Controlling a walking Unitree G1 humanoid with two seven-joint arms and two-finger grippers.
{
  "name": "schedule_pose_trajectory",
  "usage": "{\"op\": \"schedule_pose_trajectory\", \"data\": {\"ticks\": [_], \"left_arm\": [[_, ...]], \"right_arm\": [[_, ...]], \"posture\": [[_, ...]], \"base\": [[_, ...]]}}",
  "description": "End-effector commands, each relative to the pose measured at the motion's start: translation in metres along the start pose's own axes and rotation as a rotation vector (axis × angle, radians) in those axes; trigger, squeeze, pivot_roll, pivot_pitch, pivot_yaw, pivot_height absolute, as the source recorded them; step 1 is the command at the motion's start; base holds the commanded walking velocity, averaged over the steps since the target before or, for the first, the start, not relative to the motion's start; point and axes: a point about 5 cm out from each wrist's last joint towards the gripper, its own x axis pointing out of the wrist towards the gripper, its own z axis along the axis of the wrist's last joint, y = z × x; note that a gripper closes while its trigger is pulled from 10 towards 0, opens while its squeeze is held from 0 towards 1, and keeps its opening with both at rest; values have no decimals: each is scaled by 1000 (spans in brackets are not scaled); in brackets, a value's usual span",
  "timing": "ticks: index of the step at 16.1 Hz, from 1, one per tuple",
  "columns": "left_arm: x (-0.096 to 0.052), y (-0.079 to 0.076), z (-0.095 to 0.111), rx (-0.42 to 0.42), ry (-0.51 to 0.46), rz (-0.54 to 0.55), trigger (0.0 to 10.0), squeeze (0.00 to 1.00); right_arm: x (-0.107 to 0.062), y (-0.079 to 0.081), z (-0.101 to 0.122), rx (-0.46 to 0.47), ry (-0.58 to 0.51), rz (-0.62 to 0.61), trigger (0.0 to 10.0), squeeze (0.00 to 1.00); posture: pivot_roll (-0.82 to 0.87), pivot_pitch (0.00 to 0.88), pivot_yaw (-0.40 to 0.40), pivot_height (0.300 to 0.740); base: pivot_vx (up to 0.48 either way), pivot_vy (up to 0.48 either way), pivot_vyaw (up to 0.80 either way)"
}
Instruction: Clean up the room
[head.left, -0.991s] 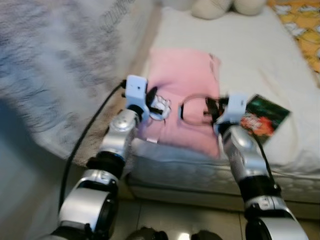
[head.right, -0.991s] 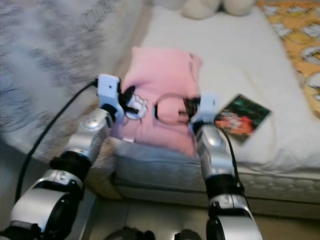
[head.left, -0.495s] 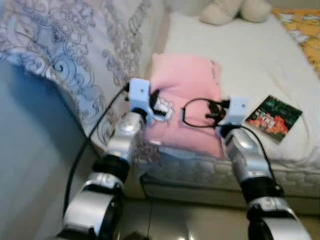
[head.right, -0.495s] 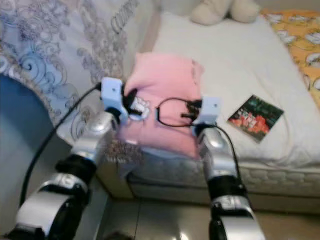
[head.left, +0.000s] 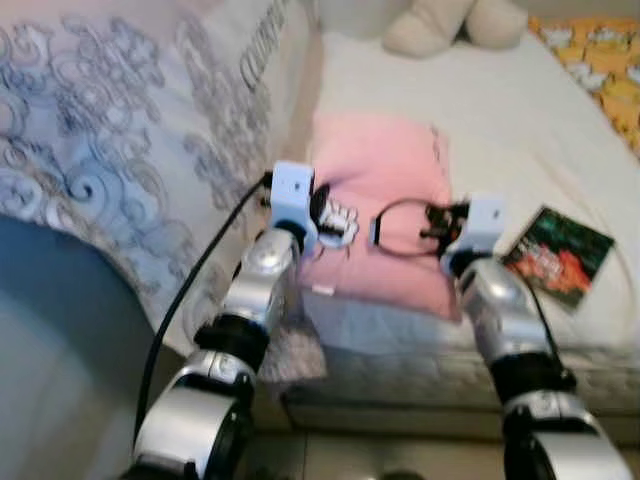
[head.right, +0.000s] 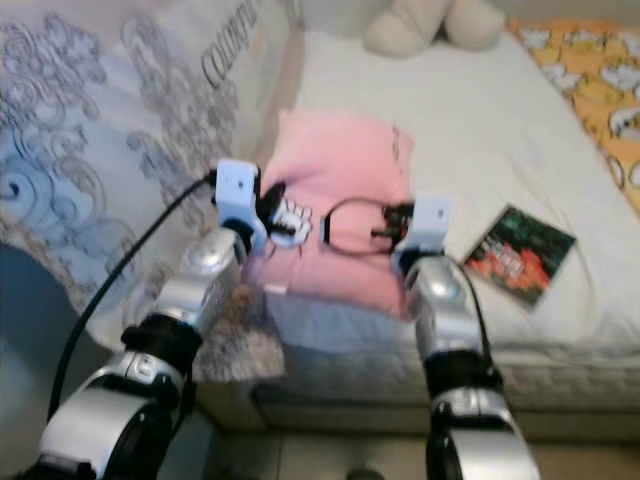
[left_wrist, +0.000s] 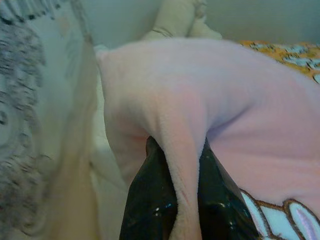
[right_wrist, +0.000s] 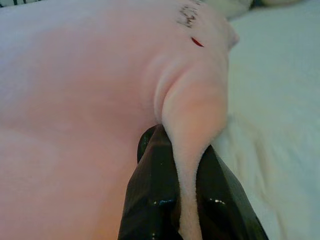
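While the left gripper (left_wrist: 182, 200) pinches the pink cloth (head.left: 385, 185), the right gripper (right_wrist: 187, 200) pinches it too.

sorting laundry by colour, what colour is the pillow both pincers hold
Pink pillow, with a white embroidered patch; clearest in the left eye view.

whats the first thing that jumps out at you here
The pink pillow on the white bed, with the left gripper and right gripper each shut on a fold of it. Next, a dark book lies to its right and a patterned duvet is heaped to its left.
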Motion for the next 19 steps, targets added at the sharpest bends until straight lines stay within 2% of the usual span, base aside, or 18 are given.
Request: {"op": "schedule_pose_trajectory", "data": {"ticks": [1,3,4,5,7,9,11,13,15,17,19], "left_arm": [[0,21,18,-12,-59,112,10000,0],[7,15,13,-68,-4,201,10000,0],[9,14,13,-61,6,226,10000,0],[16,10,8,2,43,257,10000,0],[17,12,4,45,60,286,10000,0],[16,15,-6,-20,126,309,10000,0],[10,14,-22,21,182,307,10000,0],[6,19,-29,34,205,323,10000,0],[10,17,-23,17,177,322,10000,0],[10,8,-25,19,171,296,10000,0],[9,5,-28,6,181,287,10000,0]], "right_arm": [[1,-15,4,-16,6,-56,10000,0],[11,-28,14,-98,52,-54,10000,0],[14,-27,16,-128,62,-43,10000,0],[21,-25,12,-243,138,-4,10000,0],[22,-22,3,-338,200,18,10000,0],[20,-17,-13,-351,268,21,10000,0],[20,-11,-19,-352,281,17,10000,0],[19,-5,-25,-361,288,24,10000,0],[20,1,-26,-446,279,50,10000,0],[21,-3,-24,-454,279,31,10000,0],[19,-4,-27,-477,290,25,10000,0]], "posture": [[-141,0,78,740],[-137,0,86,740],[-136,0,90,740],[-137,0,96,740],[-134,0,94,740],[-138,3,98,740],[-147,25,107,740],[-145,39,106,740],[-135,48,100,740],[-137,55,86,740],[-147,68,78,740]], "base": [[480,0,0],[472,0,0],[311,0,0],[0,0,0],[0,0,0],[0,0,0],[0,0,0],[0,0,0],[0,0,0],[0,0,0],[0,0,0]]}}
